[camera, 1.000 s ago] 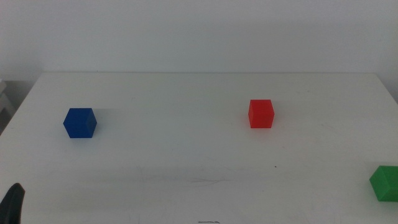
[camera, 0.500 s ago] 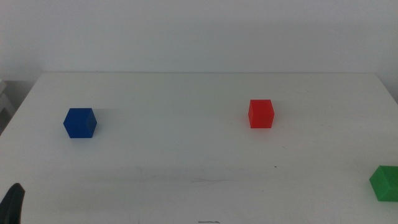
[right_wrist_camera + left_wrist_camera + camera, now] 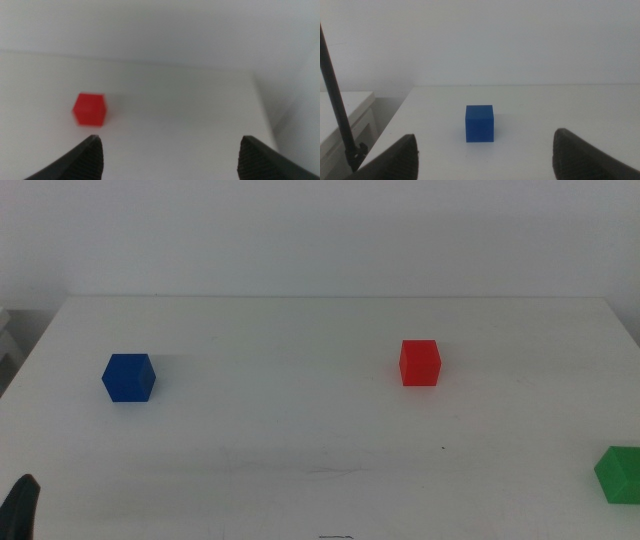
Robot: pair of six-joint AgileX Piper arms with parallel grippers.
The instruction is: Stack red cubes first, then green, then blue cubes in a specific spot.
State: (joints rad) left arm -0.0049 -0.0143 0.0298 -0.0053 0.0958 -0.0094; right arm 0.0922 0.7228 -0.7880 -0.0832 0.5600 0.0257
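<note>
A: Cubes, three of them, lay scattered on the plain white desk (image 3: 300, 430). Farthest left was the blue cube (image 3: 128, 377), deep in colour with matte faces and crisp edges, resting flat on the desk near its left edge.

B: And the left tool?

A: The left tool (image 3: 485, 155) sat low at the near left corner. Its wrist camera showed two dark, rounded jaws spread wide with nothing between them, and the blue cube sat on the desk ahead of them, well apart. In the middle view only a dark tip showed at the bottom left corner.

B: What came next, moving right?

A: The red cube (image 3: 420, 363), right of centre, was the same size and just as matte, well apart from the blue one. Farther right and nearer the front edge was the green cube (image 3: 620, 474), partly cut off by the frame. No cube touched another.

B: And the right tool?

A: The right tool (image 3: 170, 155) was outside the middle view. Its own camera, somewhat blurred, showed both dark jaws spread and empty, with the red cube on the desk ahead of them.
</note>
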